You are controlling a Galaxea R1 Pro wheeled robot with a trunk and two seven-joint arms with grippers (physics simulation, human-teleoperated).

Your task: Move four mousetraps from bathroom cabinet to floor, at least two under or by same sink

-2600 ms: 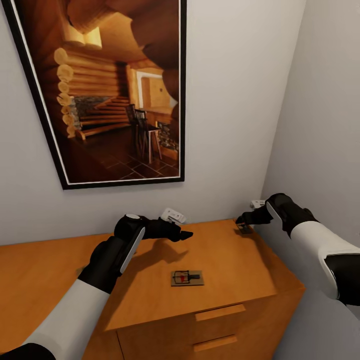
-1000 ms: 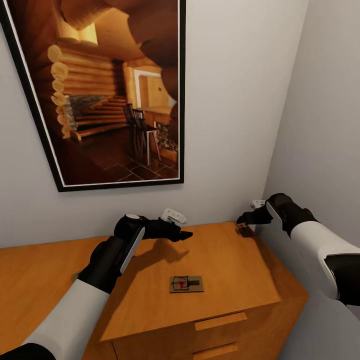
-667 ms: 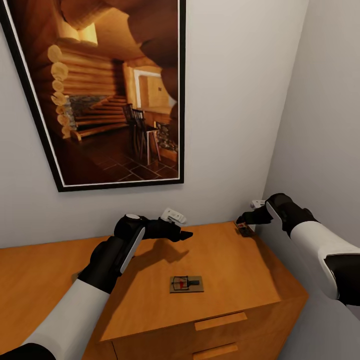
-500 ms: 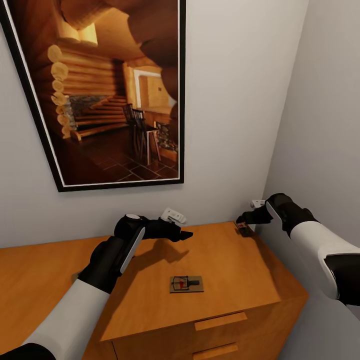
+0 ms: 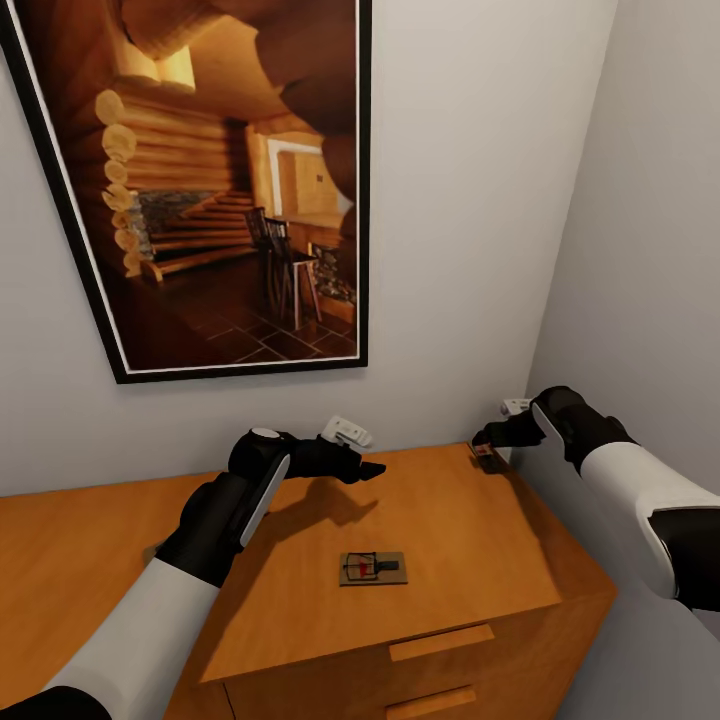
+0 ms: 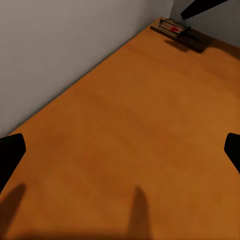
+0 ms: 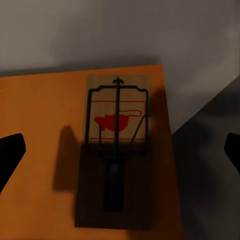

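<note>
Mousetraps lie on your cabinet (image 5: 300,590) top: one mousetrap (image 5: 373,569) sits near the front edge, ahead of and apart from your left gripper (image 5: 372,468), whose fingertips (image 6: 11,154) stand wide apart over bare wood with nothing held. The corner mousetrap (image 7: 117,150) rests flat at the far right corner by the wall, centred between the spread fingertips of your right gripper (image 5: 478,440), which hovers just above it, open and empty. It bears a red mouse-shaped mark; no lettering is readable
</note>
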